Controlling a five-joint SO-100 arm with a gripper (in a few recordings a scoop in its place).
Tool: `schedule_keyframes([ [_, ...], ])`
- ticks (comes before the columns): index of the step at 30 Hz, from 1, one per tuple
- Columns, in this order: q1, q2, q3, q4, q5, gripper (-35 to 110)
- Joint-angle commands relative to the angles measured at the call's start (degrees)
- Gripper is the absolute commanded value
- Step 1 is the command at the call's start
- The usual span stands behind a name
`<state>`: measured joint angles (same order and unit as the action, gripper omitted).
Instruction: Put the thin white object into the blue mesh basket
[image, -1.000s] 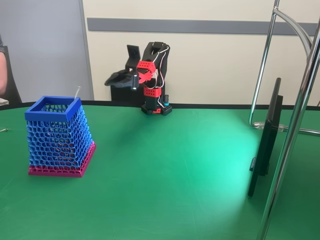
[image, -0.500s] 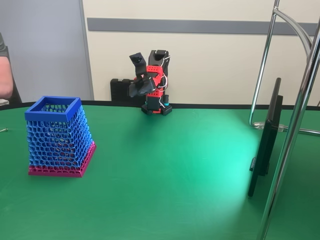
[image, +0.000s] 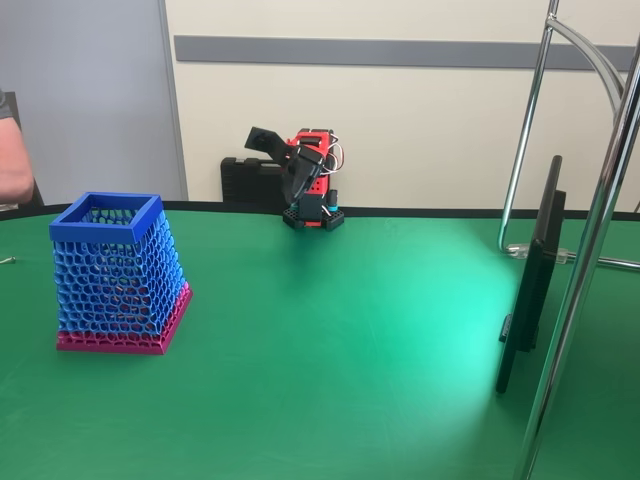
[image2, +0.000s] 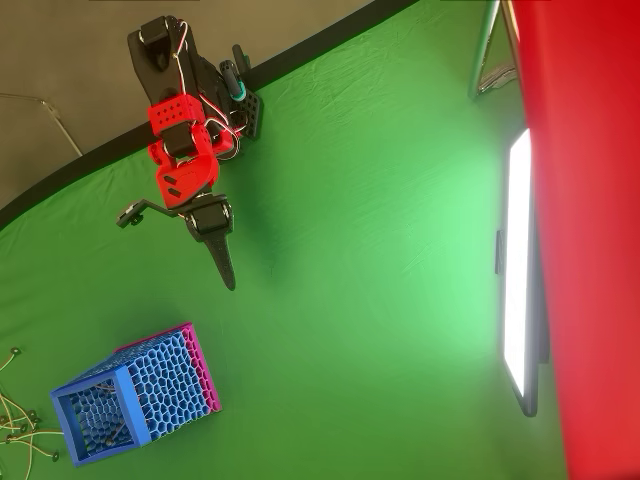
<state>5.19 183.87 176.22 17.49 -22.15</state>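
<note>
The gripper (image2: 222, 262) hangs closed and empty, well apart from the blue mesh basket (image2: 150, 390). Spare white sticks (image2: 18, 425) lie just beside the basket. A monitor (image: 530, 280) stands at the right.

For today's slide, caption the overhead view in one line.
Arm folded back near its base, blue mesh basket standing apart on green table.
</note>
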Motion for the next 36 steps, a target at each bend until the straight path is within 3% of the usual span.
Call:
schedule_keyframes([
  [1,-1.1,3.9,0.4,7.0,7.0,1],
  [14,-2.0,6.6,0.4,22.8,17.3,1],
  [28,-3.2,6.7,0.4,31.9,22.6,1],
  [36,-3.3,6.7,0.4,32.0,22.7,1],
])
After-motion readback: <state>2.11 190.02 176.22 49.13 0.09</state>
